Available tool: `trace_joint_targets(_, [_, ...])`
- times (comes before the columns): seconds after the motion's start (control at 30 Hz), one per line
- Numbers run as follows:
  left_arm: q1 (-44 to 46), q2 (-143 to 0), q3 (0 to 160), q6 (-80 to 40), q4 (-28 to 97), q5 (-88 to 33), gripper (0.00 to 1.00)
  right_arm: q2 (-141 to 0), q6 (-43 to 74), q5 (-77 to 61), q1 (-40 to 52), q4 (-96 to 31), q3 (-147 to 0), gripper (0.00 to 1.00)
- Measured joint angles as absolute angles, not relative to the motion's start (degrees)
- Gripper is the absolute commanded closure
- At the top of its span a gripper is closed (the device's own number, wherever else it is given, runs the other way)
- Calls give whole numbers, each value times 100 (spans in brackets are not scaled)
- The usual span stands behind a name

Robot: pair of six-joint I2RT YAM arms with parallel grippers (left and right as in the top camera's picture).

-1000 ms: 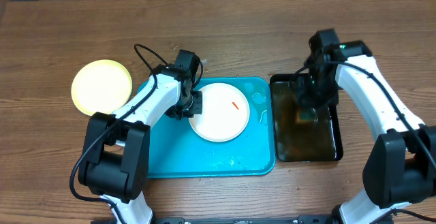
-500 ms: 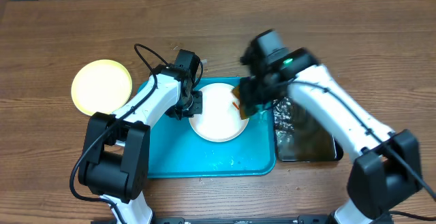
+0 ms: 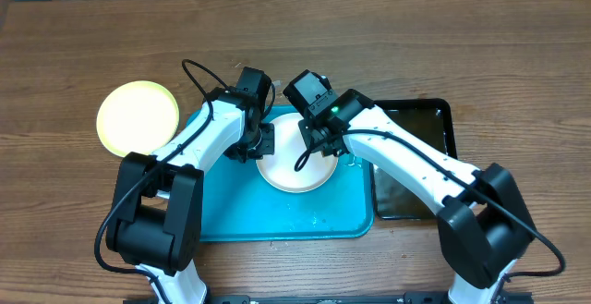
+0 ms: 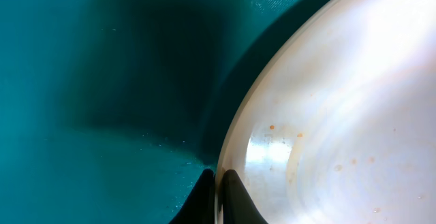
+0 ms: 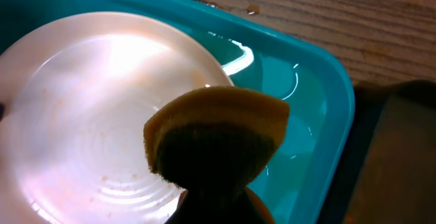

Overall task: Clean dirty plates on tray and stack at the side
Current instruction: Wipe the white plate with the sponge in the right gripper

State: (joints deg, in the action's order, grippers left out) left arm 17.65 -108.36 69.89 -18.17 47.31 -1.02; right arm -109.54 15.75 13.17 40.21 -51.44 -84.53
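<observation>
A white plate (image 3: 294,167) lies on the turquoise tray (image 3: 231,216). My left gripper (image 3: 261,143) is shut on the plate's left rim; the left wrist view shows its fingers (image 4: 218,183) pinching the edge of the plate (image 4: 334,108), which carries small orange specks. My right gripper (image 3: 318,141) is shut on a wet yellow-brown sponge (image 5: 216,135) and holds it over the plate's (image 5: 82,115) right half. A pale yellow plate (image 3: 138,117) sits on the table left of the tray. A third plate is not in view.
A black tray (image 3: 420,198) with brownish liquid stands right of the turquoise tray and also shows in the right wrist view (image 5: 402,156). Water drops and streaks lie on the turquoise tray floor (image 5: 306,108). Wooden table (image 3: 369,36) surrounds everything.
My right arm has swung left from the black tray with the sponge and is now over the white plate, covering the orange smear. The left gripper has not moved.
</observation>
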Motion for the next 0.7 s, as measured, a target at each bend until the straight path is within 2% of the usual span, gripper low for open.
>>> trace_joint_targets(0.47, [1765, -10836, 6989, -1817, 4731, -110, 96, -11950, 1715, 1428, 4021, -4836, -8455, 96])
trace_joint_targets(0.7, [1765, -10833, 6989, -1817, 4731, -123, 96, -12003, 1876, 587, 3951, -4792, -8527, 96])
